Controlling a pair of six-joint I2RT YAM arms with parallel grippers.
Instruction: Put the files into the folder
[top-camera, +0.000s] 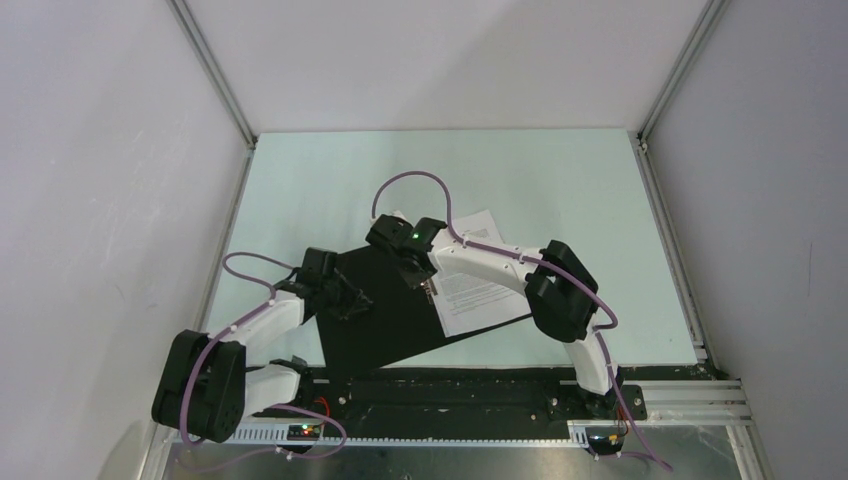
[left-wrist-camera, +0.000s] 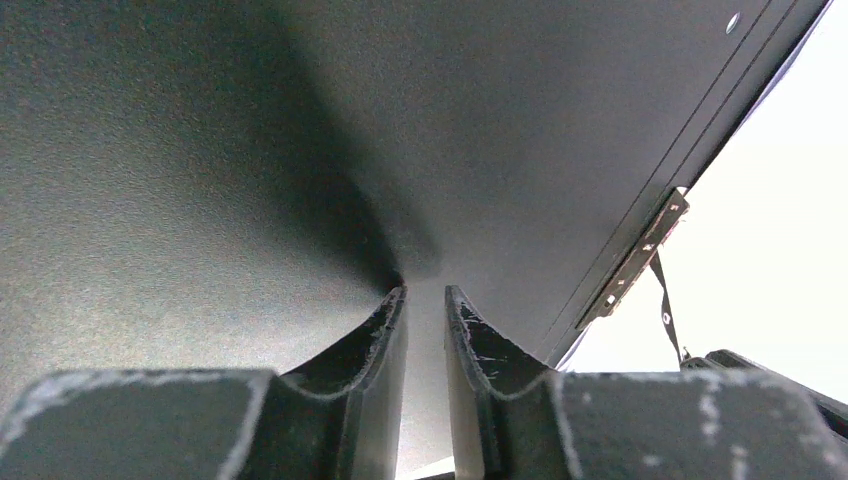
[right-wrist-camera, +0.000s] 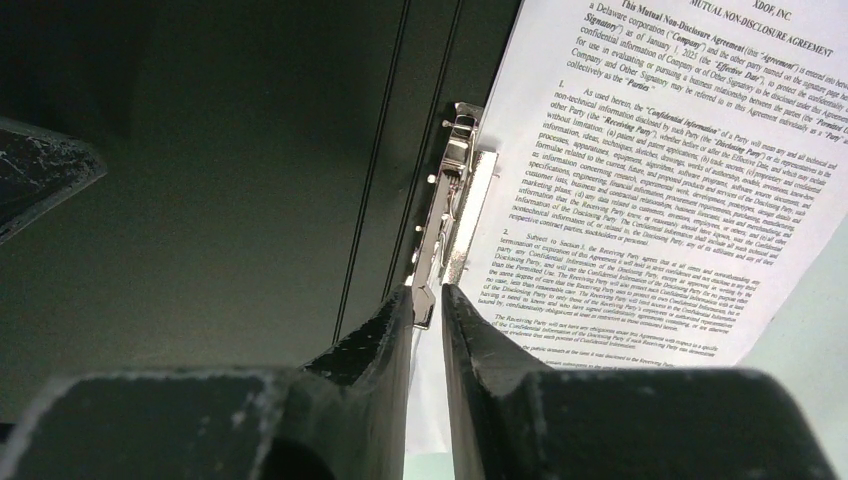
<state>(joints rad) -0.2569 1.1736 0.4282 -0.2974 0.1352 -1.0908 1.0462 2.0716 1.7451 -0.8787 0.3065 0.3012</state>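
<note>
1. Folder (top-camera: 380, 330) lies opened on the tabletop (top-camera: 560, 180), black inside facing up. It spreads beneath and around both pairs of fingers, and its near corner reaches the dark rail by the arm bases. Bare tabletop runs wide beyond both pairs of fingers and to the right of the right pair. Left of the left pair the room is tighter, with the white side wall (top-camera: 120, 200) near.
2. Printed sheet (top-camera: 480, 290) lies just right of the right fingers (right-wrist-camera: 390, 320), on the folder's right half, text up, with its left edge beside the spine. Its far corner seems to stick out past the folder's far edge onto the tabletop. I judge the task partly done: this sheet is laid in, but the cover is not yet closed. No blank-looking sheets can be made out.
3. Metal clip (right-wrist-camera: 450, 190) runs along the spine straight ahead of the right fingers, its lower end right at their tips. That edge is the tight spot, since sheet, clip and fingertips crowd together there.
4. Right fingers stand a narrow slit apart. Whether they pinch the clip's end I cannot tell.
5. Left fingers (left-wrist-camera: 385, 330) are also a narrow slit apart, their tips against the black inside of the left cover. Whether they grip anything I cannot tell.
</note>
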